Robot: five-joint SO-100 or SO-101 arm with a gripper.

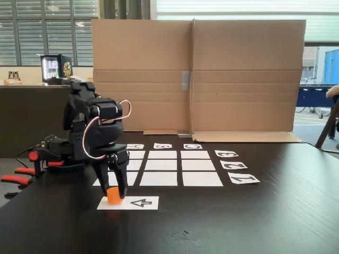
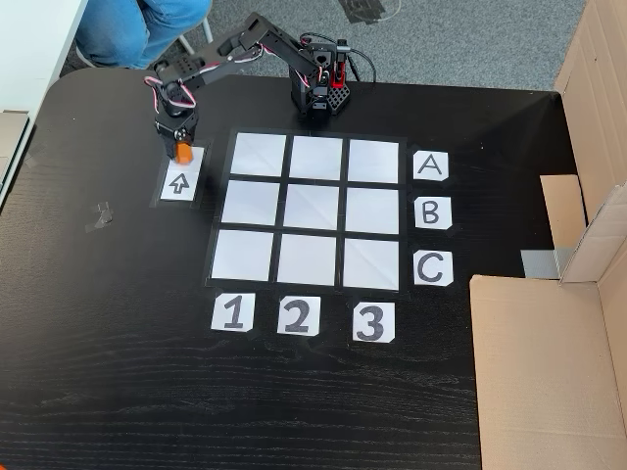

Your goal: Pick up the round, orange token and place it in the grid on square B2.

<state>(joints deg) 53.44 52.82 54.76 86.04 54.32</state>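
Your gripper (image 1: 114, 197) stands over the arrow strip (image 1: 139, 202), its jaws set down around the token (image 1: 113, 196); whether they press it you cannot tell. The token (image 2: 183, 152) sits on the strip's end (image 2: 180, 183) away from the arrow, just outside the grid (image 2: 307, 211). Square B2 (image 2: 310, 207) lies bare, well apart from the strip.

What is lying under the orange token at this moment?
The token sits on one end of a white paper strip printed with a black arrow, on the black table. The claw stands around it. The paper directly beneath is covered.
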